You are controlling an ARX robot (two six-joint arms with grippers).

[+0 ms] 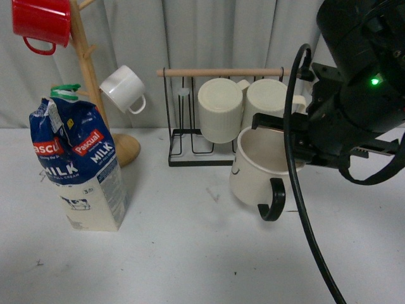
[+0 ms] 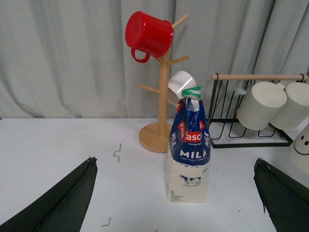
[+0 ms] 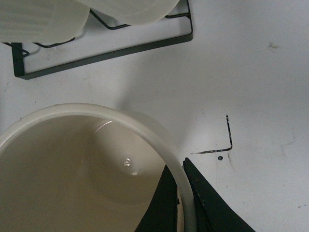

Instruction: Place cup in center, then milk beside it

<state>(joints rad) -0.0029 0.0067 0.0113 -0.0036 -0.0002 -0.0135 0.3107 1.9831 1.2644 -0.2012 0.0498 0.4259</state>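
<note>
Cream smooth mug with black loop handle [image 1: 256,168] hangs tilted, rim pinched in the right tool [image 3: 186,198], black-cornered white bench centre [image 3: 207,131] just beside it.

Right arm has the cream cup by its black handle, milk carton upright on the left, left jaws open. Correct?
Not the handle: the right wrist view shows the right gripper clamped on the cup rim, one jaw inside, one outside. The milk is upright, the left gripper open.
</note>
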